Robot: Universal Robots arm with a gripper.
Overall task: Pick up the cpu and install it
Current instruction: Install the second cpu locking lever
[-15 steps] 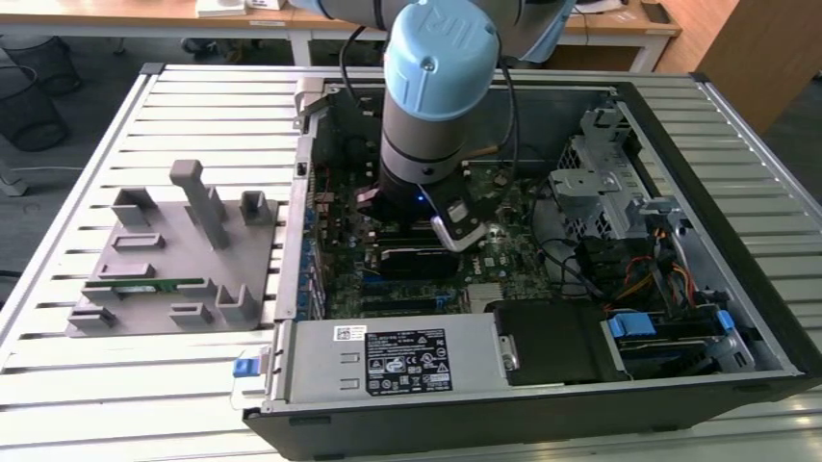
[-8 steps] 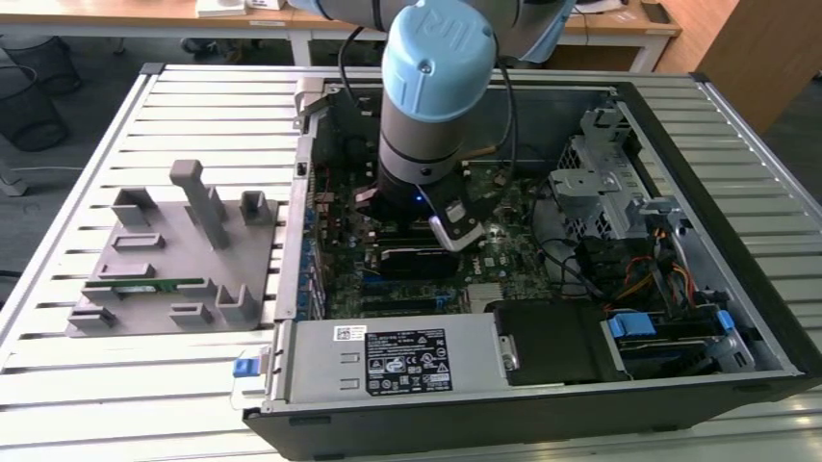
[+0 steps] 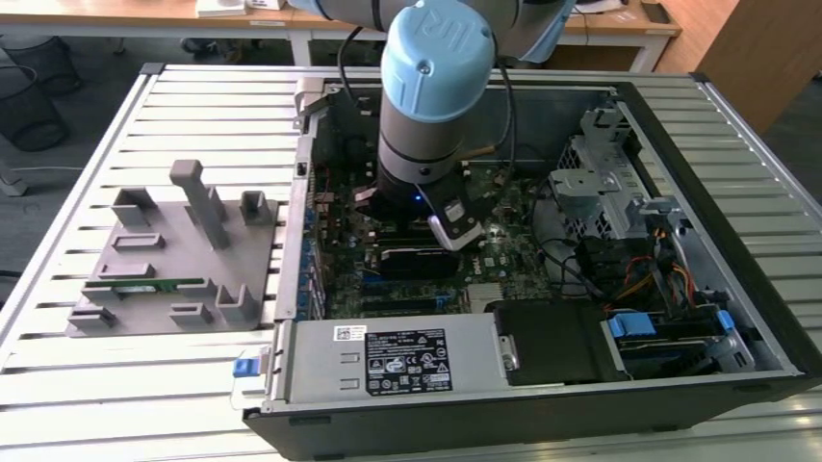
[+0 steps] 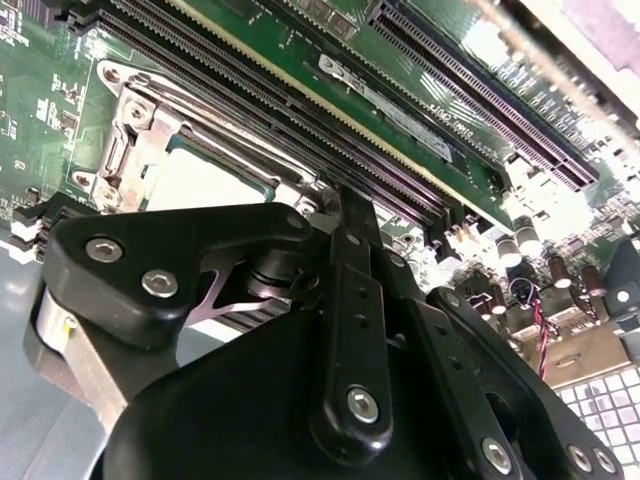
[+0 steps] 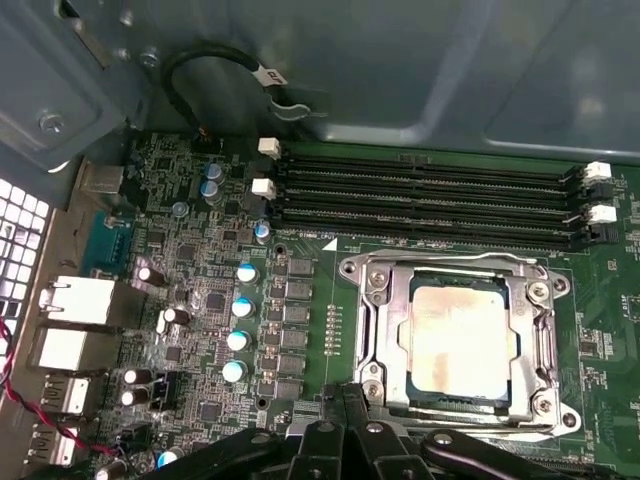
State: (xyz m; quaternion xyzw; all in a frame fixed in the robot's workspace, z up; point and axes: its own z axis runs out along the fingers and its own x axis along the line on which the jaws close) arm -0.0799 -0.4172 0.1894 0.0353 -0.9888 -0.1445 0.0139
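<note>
The black linkage of the gripper (image 4: 330, 330) crowds the near part of both wrist views, and its fingertips are closed. Just beyond the linkage, the cpu (image 5: 462, 338) is seen lying flat inside the metal socket frame (image 5: 375, 300) on the green motherboard (image 5: 300, 300), its silver top exposed and partly washed out by glare. Beyond the socket, four dark memory slots (image 5: 420, 205) are seen running parallel. In the exterior view, the arm (image 3: 430, 106) is held nearly vertical, reaching down into the open computer case (image 3: 719, 318), which rests on the slatted worktop (image 3: 77, 385).
</note>
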